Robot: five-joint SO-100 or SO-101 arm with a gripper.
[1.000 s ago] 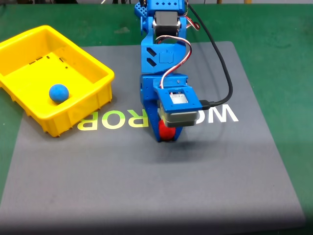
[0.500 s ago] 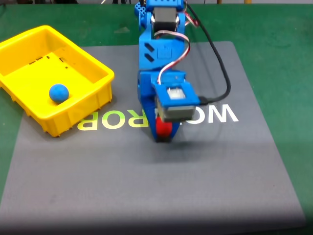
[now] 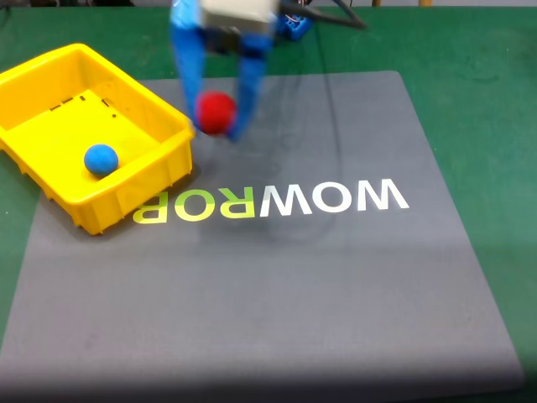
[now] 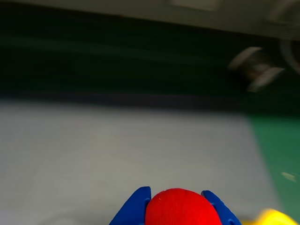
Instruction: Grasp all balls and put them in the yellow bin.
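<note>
Nearest the fixed camera lies bare grey mat (image 3: 277, 311) — nothing stands on its front half, so there is open room here. The mat's printed lettering (image 3: 268, 201) runs across its middle.

Beyond the lettering, toward the mat's far-left corner, the pincer (image 3: 216, 117) hangs above the mat and pinches the red ball (image 3: 216, 112) between its two blue fingers (image 3: 186, 63). The wrist view shows the same grip from close by: the red ball (image 4: 183, 207) sits wedged between a blue fingertip (image 4: 135, 206) on each side, so the ball appears held by side pressure, not resting on anything. A carried ball is kept high, presumably, so that it passes over the bin's wall and does not strike it.

Just left of the pincer in the fixed view sits the yellow bin (image 3: 159, 172), straddling the mat's left edge near the far-left corner of the tabletop (image 3: 470, 50). The blue ball (image 3: 101, 158) lies on the bin's floor toward its front wall — one of the two balls is thus already delivered. The red ball hangs just beside the bin's right rim, seemingly not yet over the opening; how high it clears the rim cannot be judged from this angle.

The remaining move is judged short: leftward over the rim, with bare bin floor behind the blue ball to receive the drop. A yellow corner (image 4: 276, 218) at the wrist view's lower right is probably the bin.
</note>
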